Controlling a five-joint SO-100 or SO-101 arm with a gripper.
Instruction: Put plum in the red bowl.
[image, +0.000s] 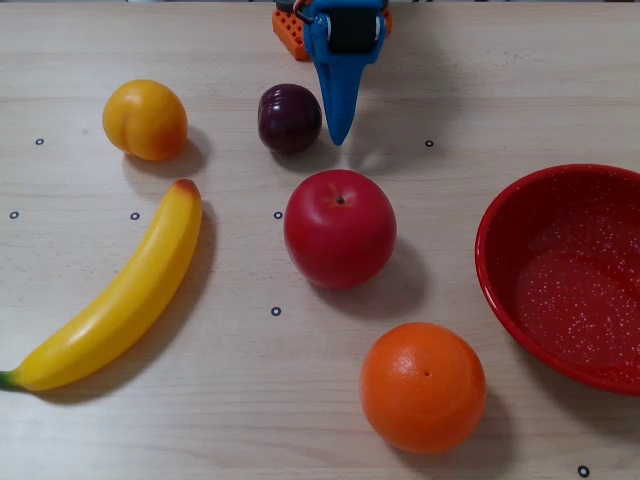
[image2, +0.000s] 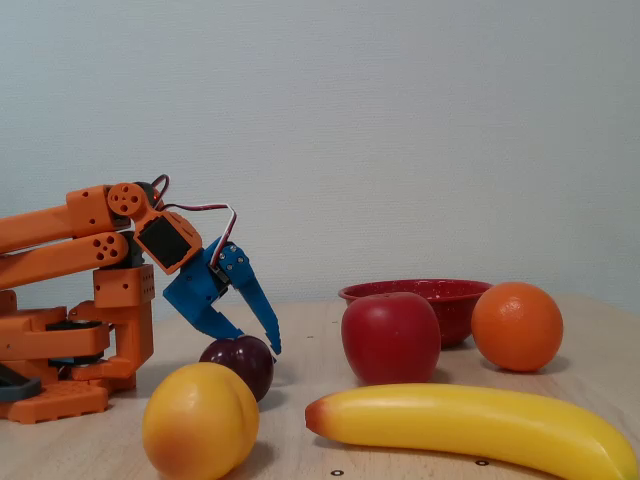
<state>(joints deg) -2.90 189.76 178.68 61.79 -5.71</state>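
One plum (image: 289, 117) lies beside the end effector (image: 339, 132), unlabelled.

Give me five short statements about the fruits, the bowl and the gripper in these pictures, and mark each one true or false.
1. The small dark purple plum lies inside the large glossy red bowl. False: it lies on the wooden table, left of the bowl in the overhead view.
2. The blue two-finger gripper is close beside the plum. True.
3. The red bowl is empty. True.
4. The long yellow banana touches the round orange. False: they lie well apart.
5. The big red apple sits between the plum and the orange in the overhead view. True.
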